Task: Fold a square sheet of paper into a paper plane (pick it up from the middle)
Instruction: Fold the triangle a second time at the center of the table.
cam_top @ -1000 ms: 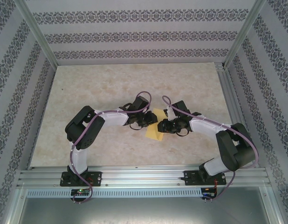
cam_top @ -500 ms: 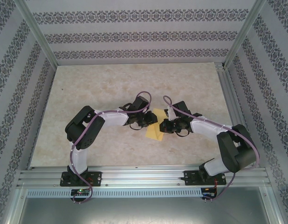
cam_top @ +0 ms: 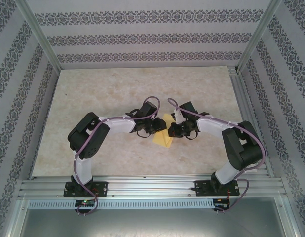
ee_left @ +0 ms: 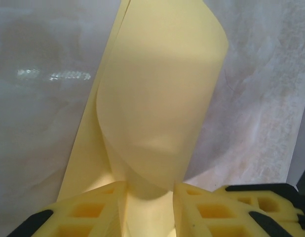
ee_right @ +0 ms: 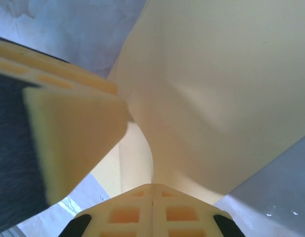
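The square sheet of paper [cam_top: 163,138] is pale yellow and hangs bent between both grippers over the middle of the table. In the left wrist view the paper [ee_left: 162,89] curls into a loop. The loop's lower end sits in the gap of my left gripper [ee_left: 150,191], whose jaws stand apart. My right gripper [ee_right: 152,186] is shut, its fingertips pressed together on the paper's [ee_right: 226,98] edge. From above, the left gripper [cam_top: 155,128] and the right gripper [cam_top: 172,130] face each other closely across the sheet. A left finger [ee_right: 76,136] looms in the right wrist view.
The beige tabletop [cam_top: 108,94] is bordered by patterned walls and a metal rail [cam_top: 147,185] at the near edge. An aluminium post [cam_top: 244,106] runs along the right side. Purple cables [cam_top: 152,101] loop above both wrists.
The right gripper has closed on the paper and its arm has swung in toward the left. The left jaws have widened a little. The sheet now looks narrower and more bent.
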Available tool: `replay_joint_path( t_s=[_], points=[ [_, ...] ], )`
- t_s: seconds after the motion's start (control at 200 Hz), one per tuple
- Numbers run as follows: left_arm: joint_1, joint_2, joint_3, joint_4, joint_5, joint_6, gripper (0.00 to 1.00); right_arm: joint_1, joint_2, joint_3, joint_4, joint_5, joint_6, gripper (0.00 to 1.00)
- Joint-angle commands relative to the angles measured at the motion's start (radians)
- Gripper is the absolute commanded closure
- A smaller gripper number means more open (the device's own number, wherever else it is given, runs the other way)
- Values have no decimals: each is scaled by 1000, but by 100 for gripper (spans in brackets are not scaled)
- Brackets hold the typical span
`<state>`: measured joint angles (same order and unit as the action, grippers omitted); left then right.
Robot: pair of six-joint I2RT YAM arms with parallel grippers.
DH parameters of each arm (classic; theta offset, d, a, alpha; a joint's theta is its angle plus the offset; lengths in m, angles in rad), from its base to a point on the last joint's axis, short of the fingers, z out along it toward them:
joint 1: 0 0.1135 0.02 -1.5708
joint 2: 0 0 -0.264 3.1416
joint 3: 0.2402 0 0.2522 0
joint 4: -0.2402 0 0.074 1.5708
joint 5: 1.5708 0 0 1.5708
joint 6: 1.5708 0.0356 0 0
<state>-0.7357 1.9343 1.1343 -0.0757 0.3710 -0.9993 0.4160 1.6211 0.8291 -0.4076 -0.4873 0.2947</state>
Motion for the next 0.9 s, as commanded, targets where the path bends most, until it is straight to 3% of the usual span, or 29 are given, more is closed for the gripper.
replay_joint_path(
  t_s=[0.0,0.894],
  points=[
    [-11,-66,-22,-26,-45,32,68,-12,20,39,-33,25,-49,94],
    [-16,-41,-34,-41,-42,47,76,-33,125,180,-142,93,-140,91]
  ],
)
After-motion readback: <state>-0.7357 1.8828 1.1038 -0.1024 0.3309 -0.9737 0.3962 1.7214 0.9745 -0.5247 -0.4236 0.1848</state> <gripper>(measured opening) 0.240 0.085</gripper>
